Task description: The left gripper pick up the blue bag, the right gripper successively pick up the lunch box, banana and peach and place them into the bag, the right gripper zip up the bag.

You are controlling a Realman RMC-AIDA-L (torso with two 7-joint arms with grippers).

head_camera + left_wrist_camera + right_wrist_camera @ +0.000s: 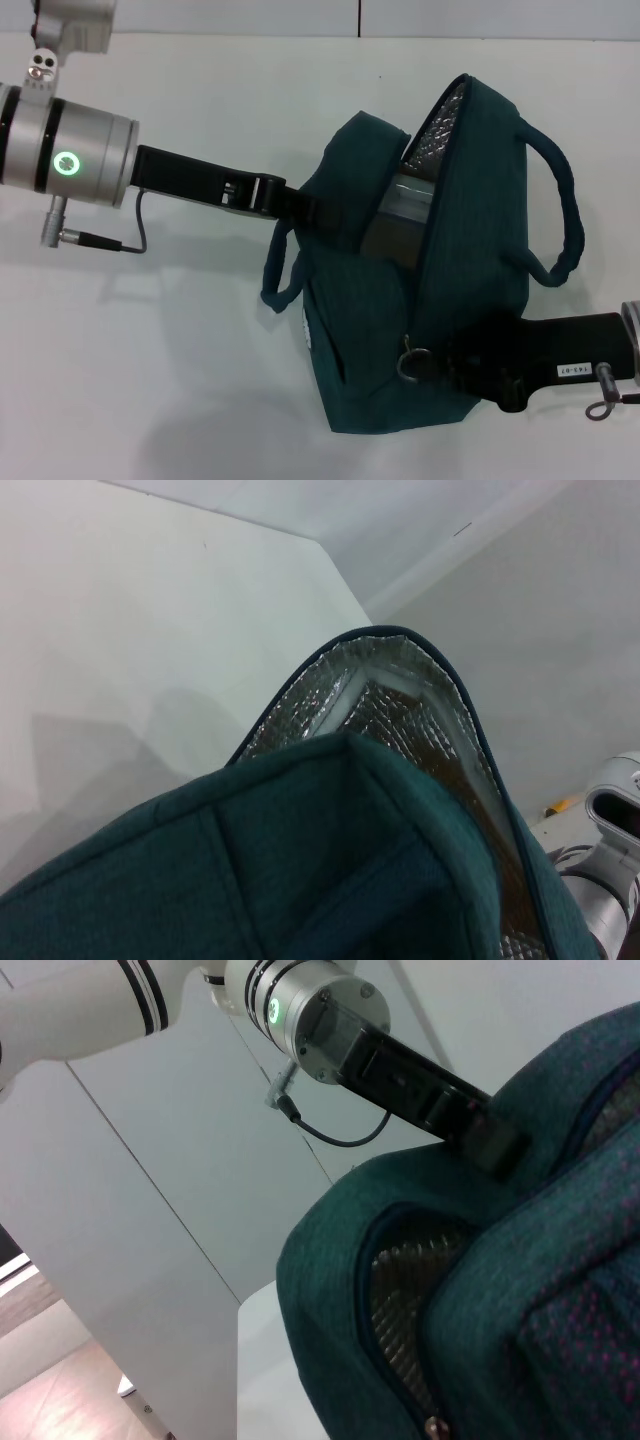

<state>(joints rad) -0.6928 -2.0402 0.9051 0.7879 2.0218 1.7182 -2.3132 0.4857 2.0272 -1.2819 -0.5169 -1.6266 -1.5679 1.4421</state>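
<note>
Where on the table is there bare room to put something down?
Bare table lies in front of the left gripper, left of the blue bag, and behind the bag. It is crowded at the bag's near end, where the right gripper sits.

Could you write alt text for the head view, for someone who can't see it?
A blue bag sits partly open on a white table, foil lining showing. The left gripper holds its left side; the right gripper is at the zipper pull.
</note>
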